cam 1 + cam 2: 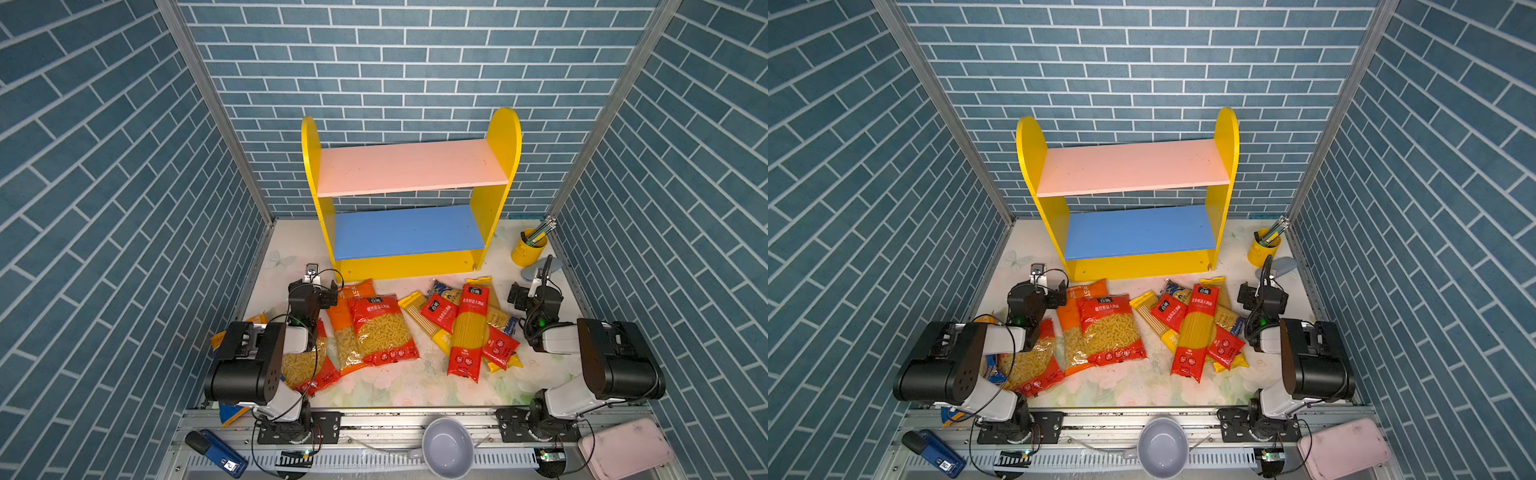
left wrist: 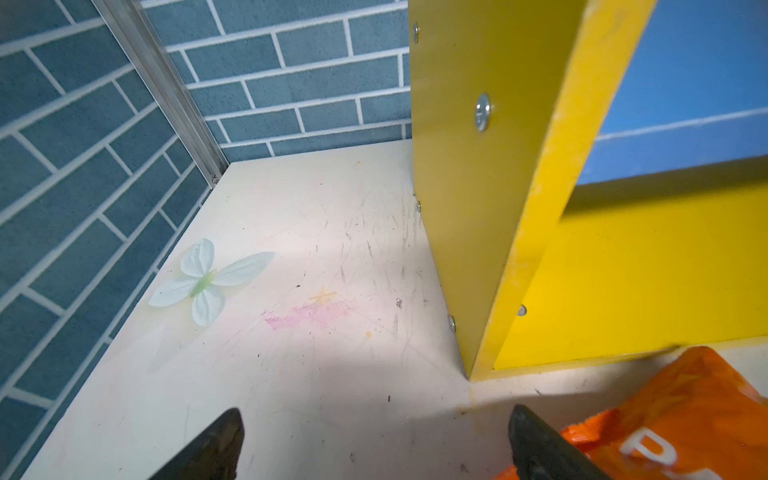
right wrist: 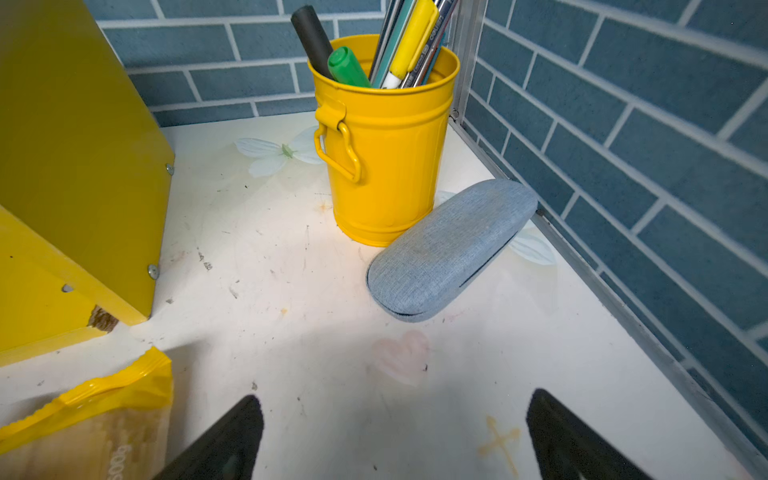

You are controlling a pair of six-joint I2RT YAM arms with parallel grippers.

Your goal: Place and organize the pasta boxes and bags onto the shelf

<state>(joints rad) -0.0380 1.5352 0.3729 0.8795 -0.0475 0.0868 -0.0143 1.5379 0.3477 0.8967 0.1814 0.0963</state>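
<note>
The shelf (image 1: 411,166) stands at the back, its pink and blue boards bare in both top views. Pasta packs lie on the table in front of it: a red fusilli bag (image 1: 384,328) on an orange bag (image 1: 345,332), a long red spaghetti pack (image 1: 471,332), a yellow spaghetti pack (image 1: 422,320), and a dark-blue one (image 1: 442,290). My left gripper (image 2: 376,415) hovers open over bare table beside the orange bag (image 2: 685,415) and the shelf's side panel (image 2: 478,166). My right gripper (image 3: 395,399) is open over bare table right of a yellow pack (image 3: 104,407).
A yellow pen cup (image 3: 386,158) and a grey glasses case (image 3: 449,249) sit in the back right corner. Brick walls close in three sides. On the front rail are a grey bowl (image 1: 449,446), a pink tray (image 1: 625,449) and a blue device (image 1: 220,453).
</note>
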